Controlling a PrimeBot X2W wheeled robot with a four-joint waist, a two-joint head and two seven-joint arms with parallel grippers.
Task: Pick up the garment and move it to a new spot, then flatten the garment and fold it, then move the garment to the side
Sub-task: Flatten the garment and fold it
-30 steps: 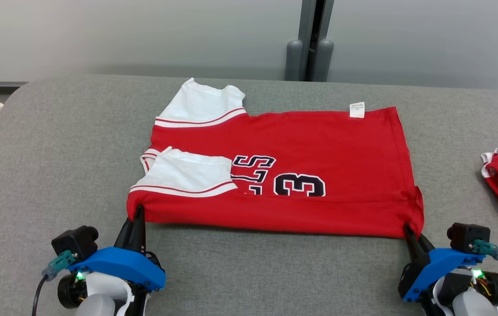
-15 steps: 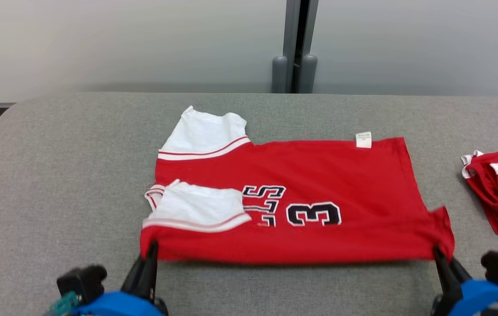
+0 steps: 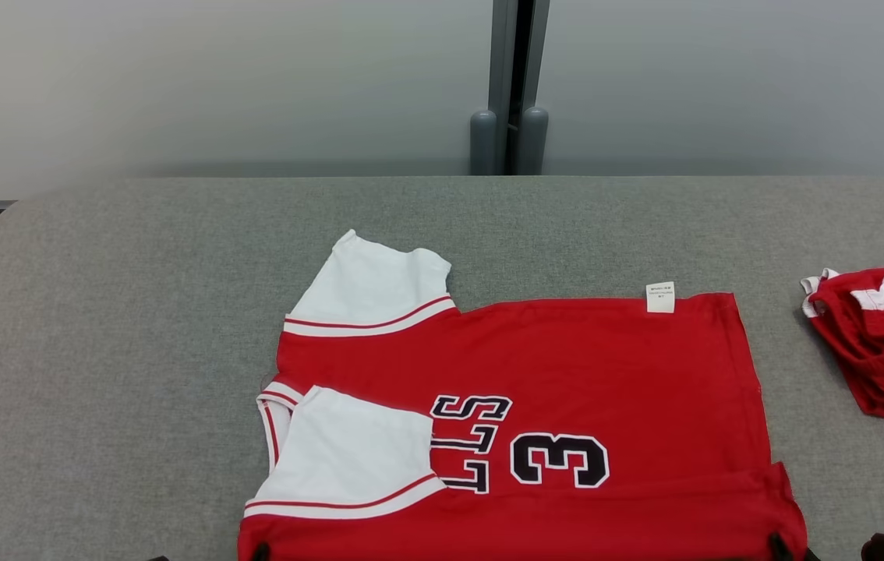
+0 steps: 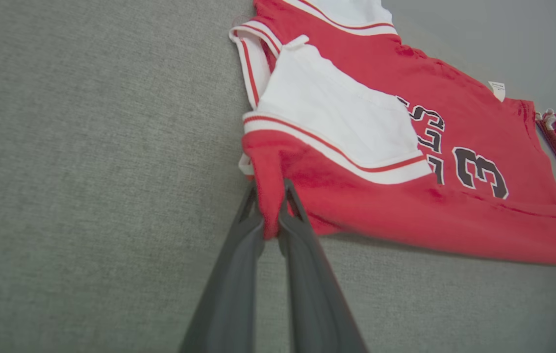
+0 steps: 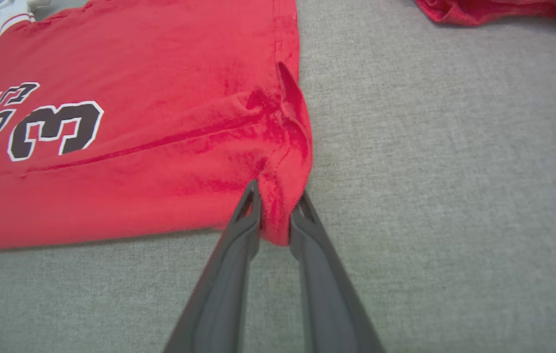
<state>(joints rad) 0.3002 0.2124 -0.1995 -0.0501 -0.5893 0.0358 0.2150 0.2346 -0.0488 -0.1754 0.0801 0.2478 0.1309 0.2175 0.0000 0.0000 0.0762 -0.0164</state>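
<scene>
the garment, a red jersey with white sleeves and a black number, lay across the lower middle of the head view on the grey table, running off the bottom edge of the frame. in the left wrist view my left claw was pinched shut on the red corner just below the near sleeve, with the cloth squeezed thin between the two fingers. in the right wrist view my right claw had the opposite hem corner bunched between its fingers, which touched the cloth on both sides though they stood a little further apart than the left pair. i judged the first steps done: the jersey sat spread and mostly smooth, and the near sleeve was laid in over the chest. the fold looked to be in hand, since a long ridge ran across the lower part of the body where the near edge had been turned. the far sleeve stuck out at the upper left of the jersey and the small white label showed on the far edge, so i reckoned more folding was left, and then the move to the side. another red garment lay at the right edge of the head view, well apart.
</scene>
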